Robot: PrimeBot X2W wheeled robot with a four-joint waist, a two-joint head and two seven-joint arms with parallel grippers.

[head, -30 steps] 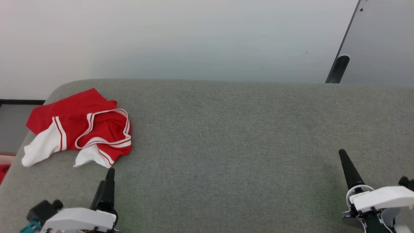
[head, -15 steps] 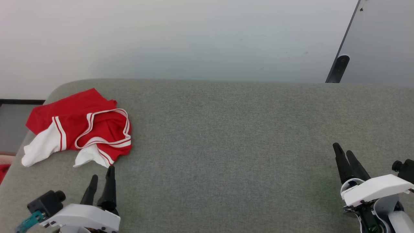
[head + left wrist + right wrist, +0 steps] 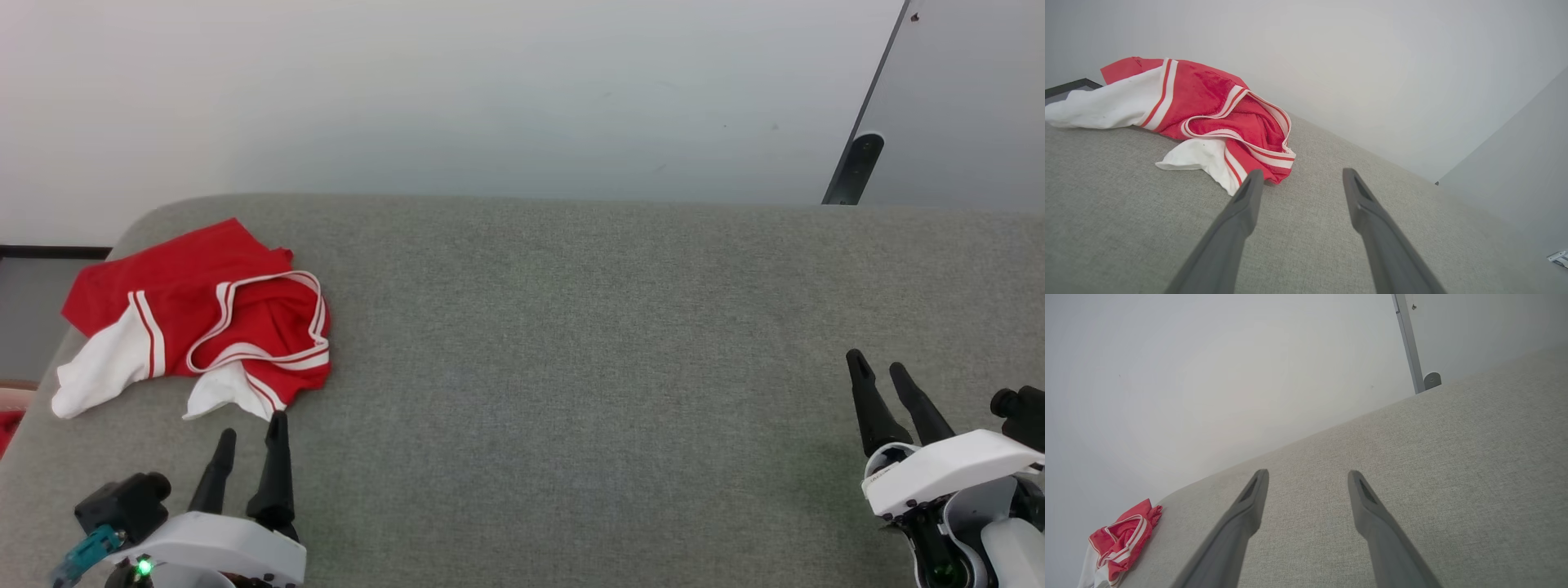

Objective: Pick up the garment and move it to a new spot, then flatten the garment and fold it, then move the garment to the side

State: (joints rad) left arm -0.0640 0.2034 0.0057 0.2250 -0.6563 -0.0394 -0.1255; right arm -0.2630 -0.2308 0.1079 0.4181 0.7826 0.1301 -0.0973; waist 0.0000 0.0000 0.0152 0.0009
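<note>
The garment (image 3: 200, 322) is a crumpled red jersey with white sleeves and striped trim, lying at the far left of the grey surface (image 3: 571, 367). It also appears in the left wrist view (image 3: 1208, 114) and small at the lower left of the right wrist view (image 3: 1120, 539). My left gripper (image 3: 251, 426) stands open just in front of the garment's near edge, its fingertips (image 3: 1254, 177) almost level with the white sleeve's corner, nothing between them. My right gripper (image 3: 878, 367) is open over bare cloth at the far right (image 3: 1308, 475).
A pale wall rises behind the grey surface. A dark-edged grey panel (image 3: 955, 106) leans at the upper right. A bit of red cloth (image 3: 6, 429) lies past the surface's left edge, beside a dark ledge (image 3: 49, 253).
Both grippers have turned so their two fingers now show side by side and apart. The camera has shifted slightly; the garment has not moved.
</note>
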